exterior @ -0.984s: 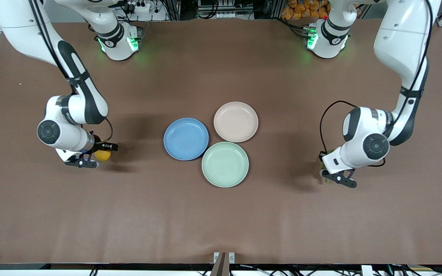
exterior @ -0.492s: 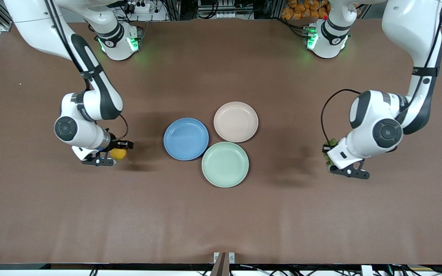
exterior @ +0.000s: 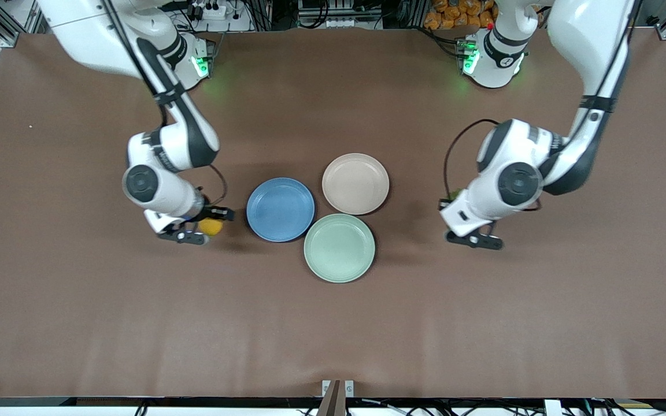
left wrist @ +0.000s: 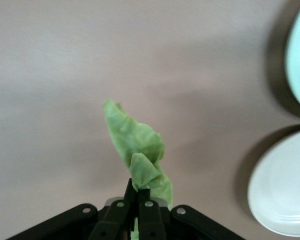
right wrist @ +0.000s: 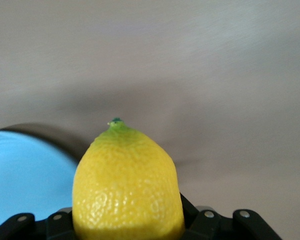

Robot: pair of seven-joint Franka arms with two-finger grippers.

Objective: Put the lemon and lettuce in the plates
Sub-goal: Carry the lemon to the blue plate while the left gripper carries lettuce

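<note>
both arms are carrying their loads in from the counter's two short edges toward its middle. the right claw (exterior: 204, 225) is clamping the lemon (exterior: 211, 226) in the air, just beside the blue plate (exterior: 280, 209). the left claw (exterior: 472, 229) is pinching the lettuce (left wrist: 139, 155) tight, over bare counter (exterior: 333, 335) near the pinkish-beige plate (exterior: 355, 184). next, each load needs centring over its plate, lowering, then releasing, avoiding the mint-green plate (exterior: 339, 248).

Lemon (right wrist: 127, 182) yellow (green tip); lettuce (left wrist: 137, 150) light green; plates blue (exterior: 280, 209), pinkish-beige (exterior: 355, 184), mint (exterior: 339, 248); tabletop (exterior: 333, 323) brown.
</note>
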